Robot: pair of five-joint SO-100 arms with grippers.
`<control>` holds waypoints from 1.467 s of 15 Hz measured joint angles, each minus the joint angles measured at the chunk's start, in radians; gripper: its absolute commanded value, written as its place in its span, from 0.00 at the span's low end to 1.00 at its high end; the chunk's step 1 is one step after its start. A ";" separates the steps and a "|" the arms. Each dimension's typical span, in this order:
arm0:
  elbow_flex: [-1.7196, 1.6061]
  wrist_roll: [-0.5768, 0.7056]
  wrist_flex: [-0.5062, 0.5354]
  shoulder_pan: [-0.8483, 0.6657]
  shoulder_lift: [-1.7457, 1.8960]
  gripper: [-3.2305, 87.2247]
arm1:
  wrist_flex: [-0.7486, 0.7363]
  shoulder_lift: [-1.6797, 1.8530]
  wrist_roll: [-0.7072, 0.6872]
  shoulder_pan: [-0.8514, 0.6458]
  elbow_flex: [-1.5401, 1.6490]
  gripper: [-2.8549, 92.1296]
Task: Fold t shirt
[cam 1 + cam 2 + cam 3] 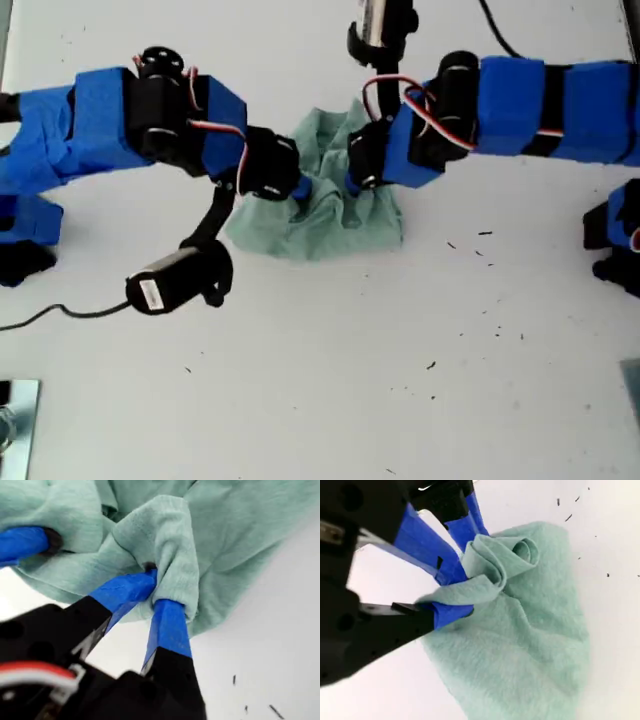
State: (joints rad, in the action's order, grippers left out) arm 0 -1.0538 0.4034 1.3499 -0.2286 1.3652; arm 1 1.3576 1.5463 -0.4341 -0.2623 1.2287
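Both pincers pinch the shirt

The shirt [330, 225] lies bunched on the white bench [400, 380], upper middle of the exterior view, between the two arms. Your first pincer [159, 587] is clenched on a raised fold of it. Your second pincer [456, 594] grasps another fold, close beside the first.

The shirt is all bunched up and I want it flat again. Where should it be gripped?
Judging by the crumple, take the t shirt at its outer edges, from opposite sides. My first gripper and second gripper each already pinch a fold there, so pulling apart should spread it.
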 measured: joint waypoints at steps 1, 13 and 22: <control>0.000 0.000 0.000 -0.011 0.000 0.34 | -0.002 0.003 -0.012 -0.014 0.000 0.33; -0.930 -0.005 -0.207 -0.311 0.977 0.21 | -0.169 1.224 0.011 -0.245 0.988 0.24; -2.160 -0.520 -0.319 0.144 2.178 0.18 | 0.028 1.947 0.307 0.081 1.816 0.08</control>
State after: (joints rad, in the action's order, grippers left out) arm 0 -3.2137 -0.1166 1.0308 -0.0844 3.5435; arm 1 1.3852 3.4929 -0.1273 -0.1810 3.0450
